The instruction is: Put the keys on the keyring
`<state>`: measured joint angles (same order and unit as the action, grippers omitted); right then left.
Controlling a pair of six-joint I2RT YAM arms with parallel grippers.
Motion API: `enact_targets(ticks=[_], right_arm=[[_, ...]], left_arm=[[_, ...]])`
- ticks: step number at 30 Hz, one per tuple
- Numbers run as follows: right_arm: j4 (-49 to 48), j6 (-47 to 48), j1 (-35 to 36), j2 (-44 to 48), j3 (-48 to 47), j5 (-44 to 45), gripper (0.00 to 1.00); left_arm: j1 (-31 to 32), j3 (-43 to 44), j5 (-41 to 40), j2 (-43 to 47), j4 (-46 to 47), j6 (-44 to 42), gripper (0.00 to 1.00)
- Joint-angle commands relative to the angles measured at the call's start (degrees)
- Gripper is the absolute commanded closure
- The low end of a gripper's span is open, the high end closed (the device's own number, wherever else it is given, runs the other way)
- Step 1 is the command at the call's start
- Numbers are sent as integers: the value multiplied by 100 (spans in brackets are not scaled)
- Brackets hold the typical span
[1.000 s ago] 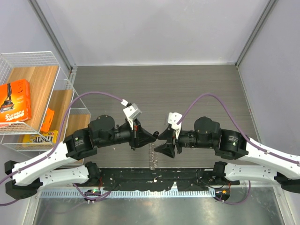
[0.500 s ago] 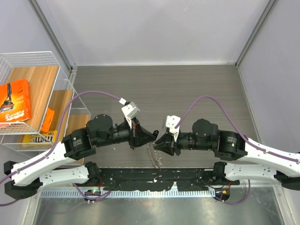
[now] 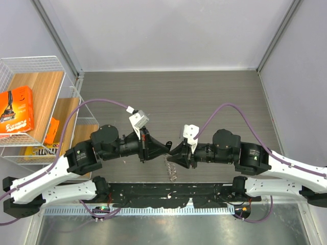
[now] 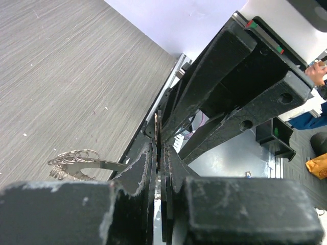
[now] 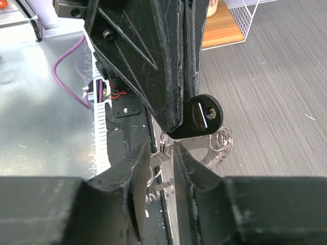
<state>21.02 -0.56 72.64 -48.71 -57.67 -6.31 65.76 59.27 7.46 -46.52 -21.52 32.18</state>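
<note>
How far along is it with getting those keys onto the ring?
Done: a bunch of silvery keys already seems to hang on the keyring. In hand: the left end effector pinches the dark-headed key; the right end effector is partly open around the keyring. Remaining: threading that key on.

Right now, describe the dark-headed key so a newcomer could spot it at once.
Find where the left hand and right hand meet tip to tip above the table. The key sits at the left one's tip: its round black head has a pale slot; the bunch below is bare silver.
</note>
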Motion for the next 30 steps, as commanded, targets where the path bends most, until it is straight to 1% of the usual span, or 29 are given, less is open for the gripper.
enact_targets(ticks=[1, 6, 7, 12, 13, 14, 15, 16, 17, 22, 30], right_arm=[[-264, 29, 31, -16, -183, 51, 64], [-317, 21, 31, -86, -174, 15, 63], [-335, 160, 31, -95, -174, 15, 64], [-353, 196, 39, -148, -210, -46, 67], [-353, 188, 31, -148, -218, -55, 72], [-353, 196, 39, -156, -218, -55, 76], [-361, 196, 40, -157, -227, -55, 83], [-379, 196, 40, -130, -218, -46, 87], [-405, 196, 48, -87, -192, -37, 94], [-432, 196, 57, 72, -131, -28, 94], [-370, 118, 57, 695, 28, -64, 94]], left_arm=[[8, 287, 150, 108, 561, 86, 100], [7, 314, 211, 91, 640, 113, 100], [16, 305, 220, 91, 640, 121, 100], [16, 322, 291, 73, 675, 156, 100], [16, 314, 308, 73, 684, 165, 100], [16, 314, 300, 73, 684, 157, 100], [16, 314, 291, 73, 675, 157, 100], [25, 305, 299, 82, 675, 157, 100], [8, 305, 299, 82, 667, 165, 100], [16, 296, 186, 143, 614, 148, 100], [16, -133, -605, 758, 736, 227, 100]])
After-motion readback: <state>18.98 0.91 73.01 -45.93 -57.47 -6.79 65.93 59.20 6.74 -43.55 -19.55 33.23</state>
